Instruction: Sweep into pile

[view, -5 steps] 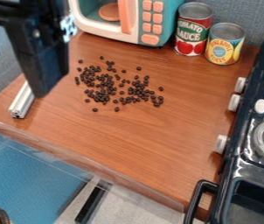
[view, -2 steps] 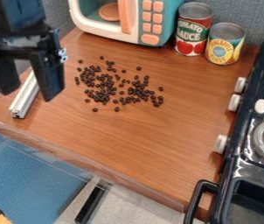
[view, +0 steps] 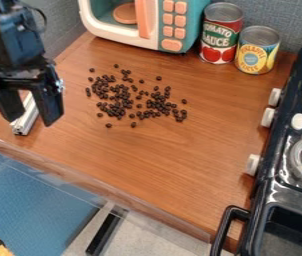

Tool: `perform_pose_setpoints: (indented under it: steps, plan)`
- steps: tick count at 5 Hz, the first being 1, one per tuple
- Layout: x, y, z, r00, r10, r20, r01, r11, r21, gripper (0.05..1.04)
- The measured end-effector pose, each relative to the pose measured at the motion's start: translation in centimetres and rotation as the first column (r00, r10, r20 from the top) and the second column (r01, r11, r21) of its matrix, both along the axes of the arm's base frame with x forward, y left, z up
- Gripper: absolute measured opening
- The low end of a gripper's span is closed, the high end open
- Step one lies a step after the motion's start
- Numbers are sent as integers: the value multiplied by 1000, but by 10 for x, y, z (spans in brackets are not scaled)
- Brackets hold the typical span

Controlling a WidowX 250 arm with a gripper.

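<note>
I have my black two-finger claw [view: 31, 119] spread wide, beside small dark-brown beans [view: 115, 109] scattered over the brown wood-grain surface [view: 160, 155].

Soft, fairly bright, even light.
Pale glints mark the glossy black stove [view: 280, 192], and a gentle sheen lies across the wooden counter [view: 154, 155].
</note>
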State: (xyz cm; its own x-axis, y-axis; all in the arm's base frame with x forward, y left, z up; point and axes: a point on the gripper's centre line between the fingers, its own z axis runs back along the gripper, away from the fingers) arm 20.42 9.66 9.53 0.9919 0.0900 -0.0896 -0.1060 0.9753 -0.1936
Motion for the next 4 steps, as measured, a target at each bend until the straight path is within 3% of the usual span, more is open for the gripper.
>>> perform_pose_setpoints:
  steps: [1, 2, 3, 4]
  plan:
    - [16, 9, -35, 998, 53, 23, -54, 997, 46, 1001]
    - [30, 11, -49, 993, 93, 76, -102, 987, 124, 1001]
    - [42, 17, -60, 985, 139, 101, -153, 977, 146, 1001]
    - [58, 26, -53, 977, 178, 118, -195, 969, 154, 1001]
